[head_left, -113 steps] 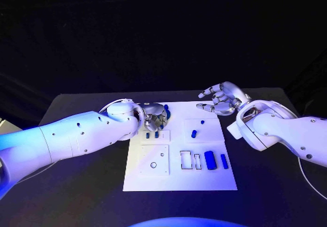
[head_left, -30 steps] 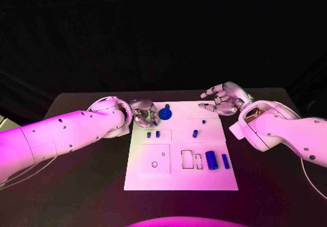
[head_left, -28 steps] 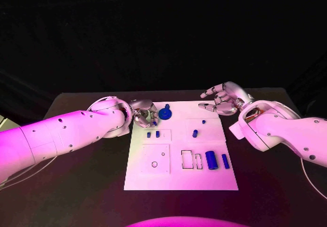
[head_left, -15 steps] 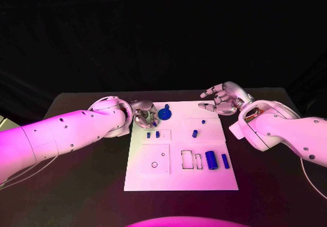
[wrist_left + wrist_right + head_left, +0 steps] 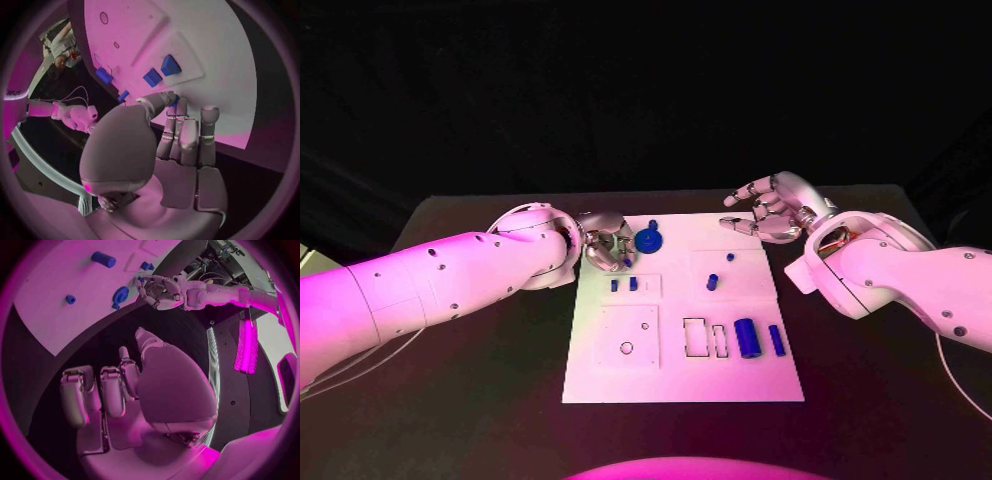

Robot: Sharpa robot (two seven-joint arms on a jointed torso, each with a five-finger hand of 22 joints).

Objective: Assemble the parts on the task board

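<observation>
Black bench point(image 5: 473, 400) carries the white board point(image 5: 682, 380) mid-bench. Left hand point(image 5: 609, 243) at the board's far-left corner, fingers curled beside the blue disc part point(image 5: 649, 240); grip can't tell. Right hand point(image 5: 773, 210) hovers off the far-right corner, fingers apart, empty. Disc looks light, rigid, likely slick; pinch its rim. Small pegs point(image 5: 623, 285) stand nearby.

white task board point(image 5: 682, 375) mid-table, small blue parts point(image 5: 746, 338) scattered on it
</observation>
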